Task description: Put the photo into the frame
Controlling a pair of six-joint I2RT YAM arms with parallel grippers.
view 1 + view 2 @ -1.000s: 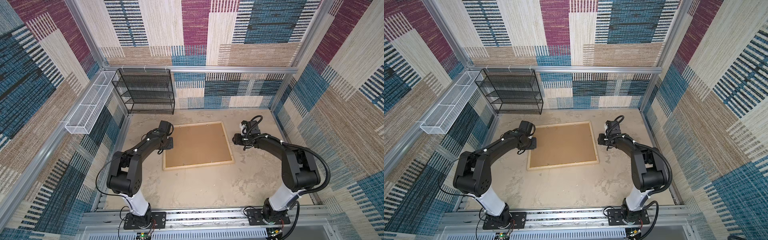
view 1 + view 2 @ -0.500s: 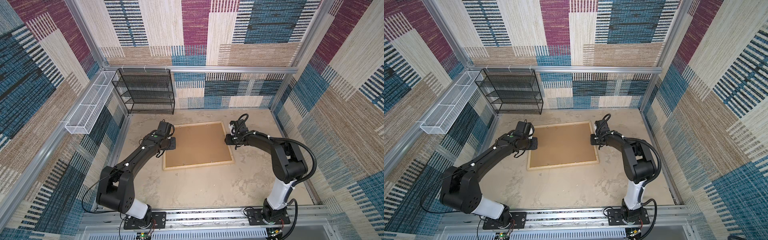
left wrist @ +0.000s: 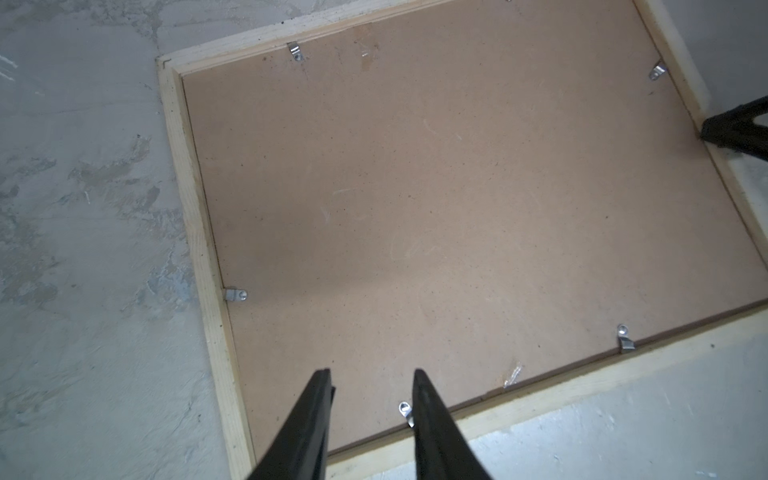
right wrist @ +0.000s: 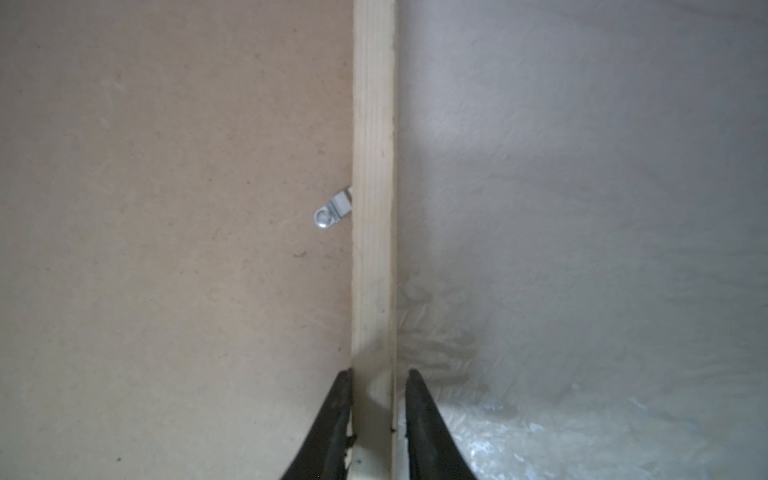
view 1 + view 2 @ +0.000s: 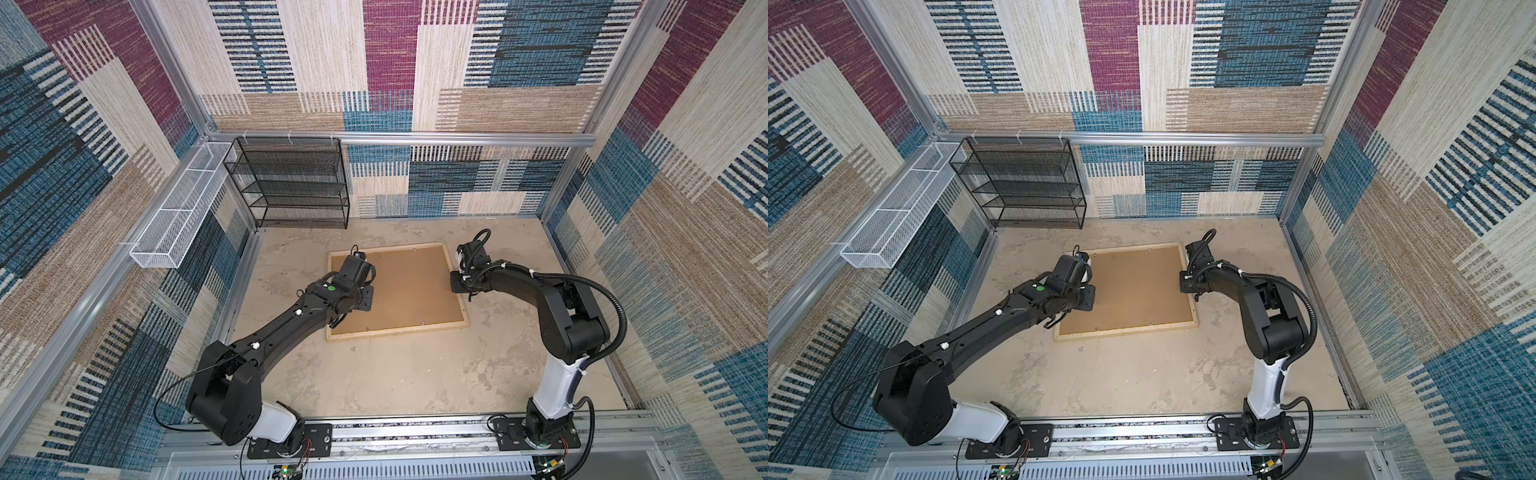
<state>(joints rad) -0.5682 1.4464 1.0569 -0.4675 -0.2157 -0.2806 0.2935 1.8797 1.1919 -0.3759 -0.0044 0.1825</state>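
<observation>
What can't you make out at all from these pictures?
The photo: in no view; whether it lies under the brown backing board that fills the frame cannot be told.
The frame's front: faces down, hidden in every view.
Tips of the left gripper: in both top views covered by its own wrist.
The right gripper: its fingers flank the frame's bar in the right wrist view; whether they pinch it is unclear.

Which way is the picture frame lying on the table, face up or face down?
Face down: the frame lies flat, brown backing board up, metal clips turned over its edges.
</observation>
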